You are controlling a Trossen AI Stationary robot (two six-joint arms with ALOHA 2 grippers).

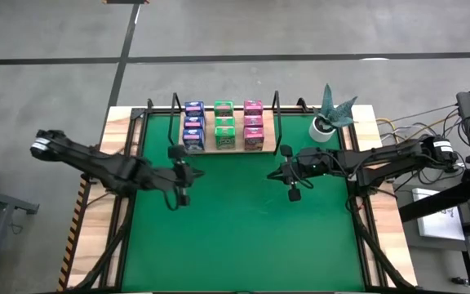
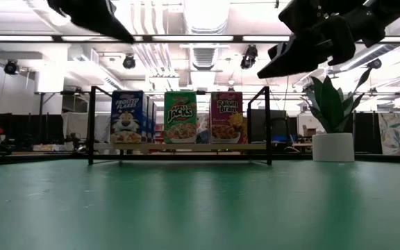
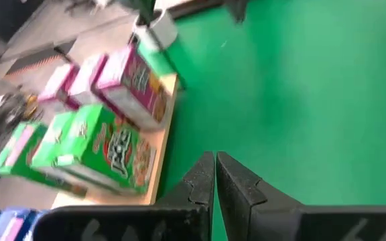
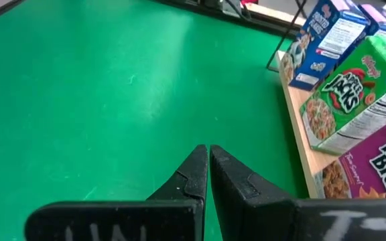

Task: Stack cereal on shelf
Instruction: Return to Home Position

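Low view shows front cereal boxes (image 2: 180,117), rear blue ones partly visible; upright rows run depthwise on shelf (image 2: 186,146); left gripper (image 3: 214,155), right gripper (image 4: 208,148) pressed together.

Grey concrete floor (image 1: 300,33); bright ceiling lights (image 2: 207,12)

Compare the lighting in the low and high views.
Low view: bright ceiling lights backlight the left gripper and right gripper into silhouettes; the small printed cardboard cereal boxes are well lit. High view: even light on the flat green mat.
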